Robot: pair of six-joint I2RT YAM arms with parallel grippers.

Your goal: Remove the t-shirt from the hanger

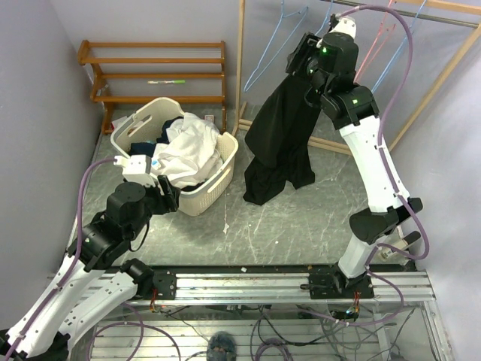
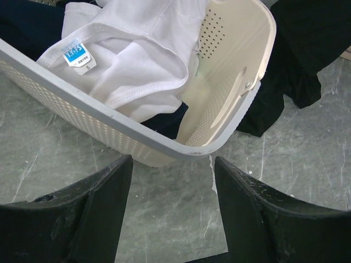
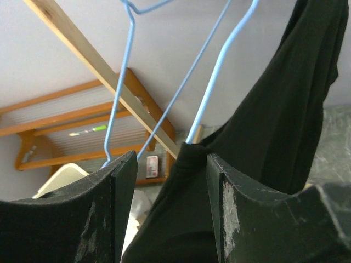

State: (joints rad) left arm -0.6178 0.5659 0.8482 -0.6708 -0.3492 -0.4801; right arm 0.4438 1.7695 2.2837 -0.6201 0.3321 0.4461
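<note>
Black t-shirt point(image 1: 279, 143) hangs on pale-blue wire hanger point(image 3: 214, 76), right claw point(image 3: 170, 164) spread astride its collar, left claw point(image 2: 173, 161) spread idle; grasp step, likely next pinch collar fabric, slide it off.

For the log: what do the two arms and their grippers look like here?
The left arm and right arm have white link shells and black joint housings; green lights glow on the right one. Lilac cables loop alongside. The left gripper and right gripper have broad matte-black fingers, the right's scuffed whitish.
</note>
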